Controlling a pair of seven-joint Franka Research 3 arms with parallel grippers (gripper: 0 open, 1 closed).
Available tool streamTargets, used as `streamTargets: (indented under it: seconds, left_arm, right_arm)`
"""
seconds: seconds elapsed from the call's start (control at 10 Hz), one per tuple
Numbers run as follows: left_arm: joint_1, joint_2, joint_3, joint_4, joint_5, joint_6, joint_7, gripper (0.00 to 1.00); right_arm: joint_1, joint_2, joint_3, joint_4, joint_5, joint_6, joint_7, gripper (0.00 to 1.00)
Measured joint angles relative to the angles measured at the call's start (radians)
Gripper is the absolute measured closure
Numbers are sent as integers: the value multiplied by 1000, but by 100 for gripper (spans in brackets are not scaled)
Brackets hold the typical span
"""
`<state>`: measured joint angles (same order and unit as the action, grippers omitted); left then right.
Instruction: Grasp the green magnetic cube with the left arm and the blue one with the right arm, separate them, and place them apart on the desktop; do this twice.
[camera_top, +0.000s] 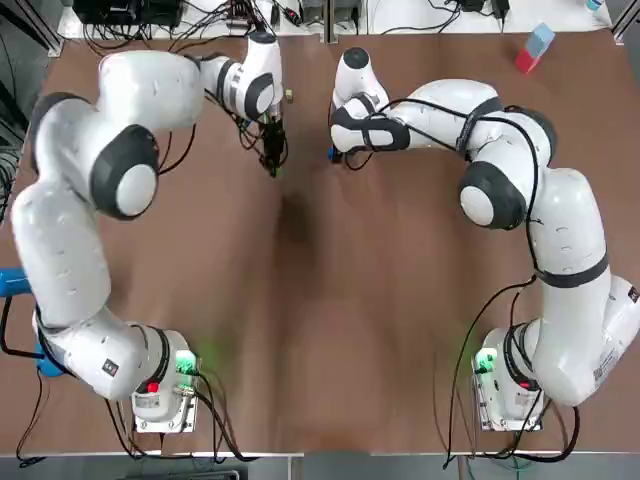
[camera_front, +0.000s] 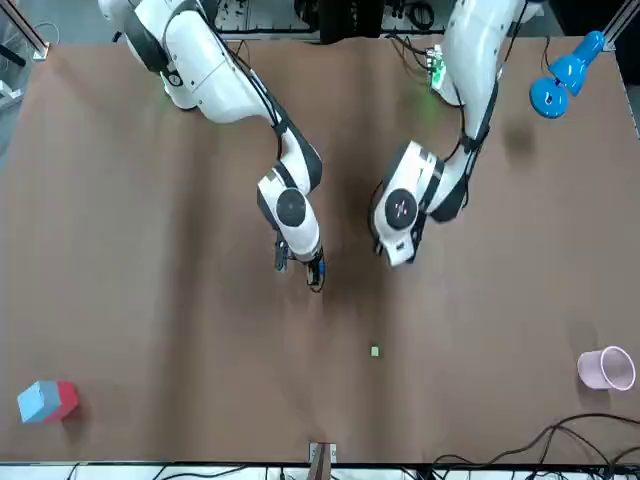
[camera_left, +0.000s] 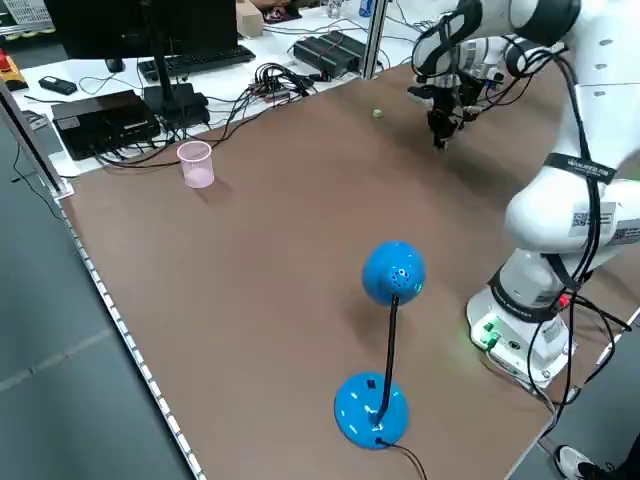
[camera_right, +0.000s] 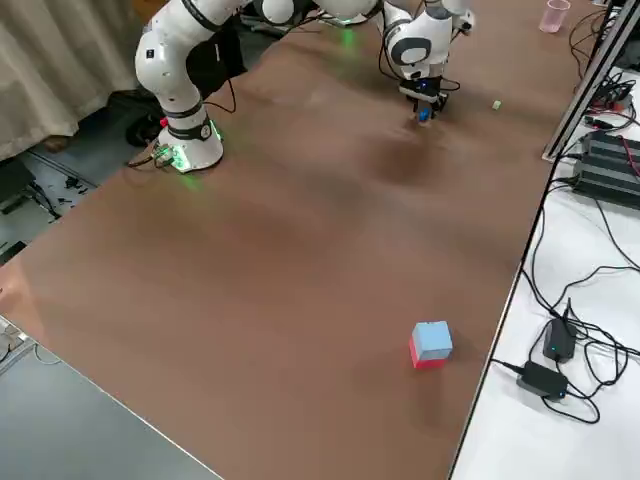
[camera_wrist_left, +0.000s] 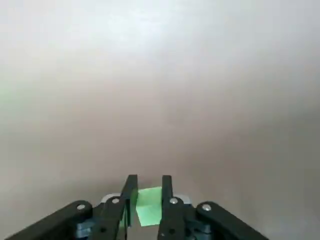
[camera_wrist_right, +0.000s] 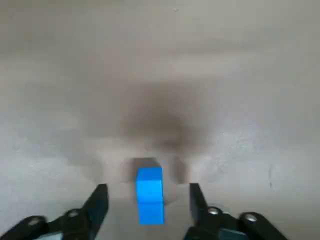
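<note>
Your left claw (camera_wrist_left: 149, 186) is pinching a green cube (camera_wrist_left: 149, 207). Its two fingers (camera_wrist_left: 131, 192) press on two opposite sides of the cube, and the cube fills the small gap between them. The cube sits straight in the grip, with one flat face turned toward the wrist camera. It is a cube, so no side is longer than another. This claw is over the far middle of the brown table (camera_front: 150, 300). You cannot tell how high it is.

Your right claw (camera_wrist_right: 147, 188) is spread wide. The blue cube (camera_wrist_right: 150, 197) stands on the table in the middle of the gap. Neither finger touches it, and there is bare table on both sides of it. It sits flat and square to the fingers, with one face toward the wrist camera. The claw is low, right over the cube.

The two claws are near each other but apart, so the green cube and the blue cube do not touch.

A second green cube (camera_front: 374, 351) lies alone on the table, farther from the arms' bases than the claws. A pink cup (camera_front: 606, 368), a blue lamp (camera_front: 560, 80) and a red and blue block (camera_front: 47, 400) stand well away near the table's edges.
</note>
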<state>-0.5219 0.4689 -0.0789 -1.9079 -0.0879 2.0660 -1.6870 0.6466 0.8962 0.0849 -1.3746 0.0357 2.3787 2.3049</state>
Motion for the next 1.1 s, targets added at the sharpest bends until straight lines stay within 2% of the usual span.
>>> streamTargets:
  seconds: [0.1, 0.3, 0.5, 0.6, 0.9, 1.0, 1.1]
  left_arm:
    - [-19, -39, -12, -71, 5, -46, 9, 77]
    - [-90, -85, -66, -161, 10, -166, -1, 77]
    - [-109, -122, -178, -183, 10, -323, -15, 77]
    - [-110, -131, -222, -193, -2, -367, -23, 77]
    - [-109, -132, -291, -228, -26, -389, -53, 77]
    - [-109, -132, -320, -230, -26, -406, -69, 74]
    - [-110, -132, -340, -230, -26, -422, -81, 60]
  right_arm:
    - [-1, 0, -1, 0, 0, 0, 0, 17]
    - [-3, 0, -3, -3, 0, -2, 0, 19]
    - [-9, 0, -4, -11, 0, -2, -2, 21]
    - [-12, 0, -5, -12, 0, -3, -5, 21]
    - [-19, -2, -6, -12, -1, -19, -21, 21]
    - [-23, -3, -6, -12, -1, -21, -22, 21]
    - [-25, -4, -6, -12, -2, -22, -25, 21]
